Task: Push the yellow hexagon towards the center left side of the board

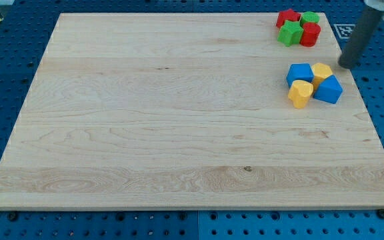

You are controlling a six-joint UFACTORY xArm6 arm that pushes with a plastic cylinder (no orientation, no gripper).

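Note:
The yellow hexagon (322, 72) sits near the board's right edge, wedged between a blue block (299, 73) on its left and a blue block (329, 89) below it. A yellow heart-shaped block (300, 93) lies just below the left blue block. My tip (345, 65) is at the view's right, a short way right of and slightly above the yellow hexagon, not touching it. The rod rises to the view's top right corner.
A cluster stands at the top right corner of the wooden board (179, 133): a red star (287, 17), a green star (289, 33), a green block (310, 18) and a red block (311, 34). Blue pegboard surrounds the board.

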